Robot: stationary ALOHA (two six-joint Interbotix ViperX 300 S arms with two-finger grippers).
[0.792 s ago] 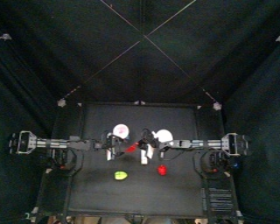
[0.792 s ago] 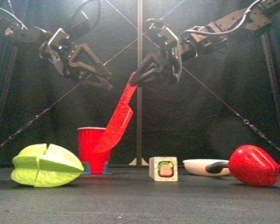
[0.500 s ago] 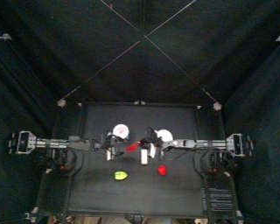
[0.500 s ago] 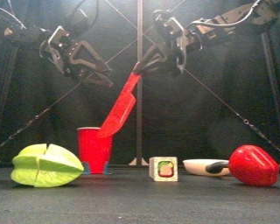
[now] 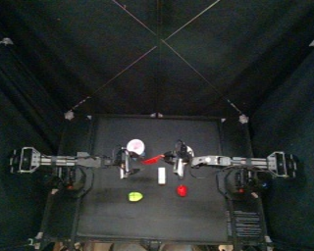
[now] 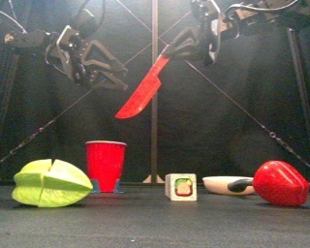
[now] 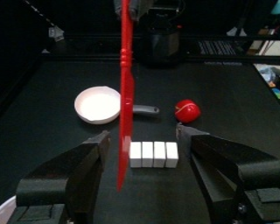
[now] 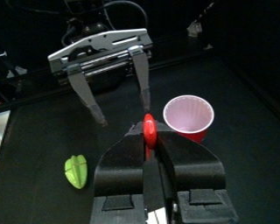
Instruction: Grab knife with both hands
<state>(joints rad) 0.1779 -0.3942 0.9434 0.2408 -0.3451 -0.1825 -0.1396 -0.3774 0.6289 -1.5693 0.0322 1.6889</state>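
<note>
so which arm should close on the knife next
Left. The right gripper already clamps the red knife in mid-air, while the left gripper hangs open right beside the blade.

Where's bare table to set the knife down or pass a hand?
Free: the front strip of the black table, between the yellow-green round lump, the small red round lump and the front edge; also the back strip behind the arms. Crowded: the middle, white blocks under the red toy knife held by the right pincer.
</note>
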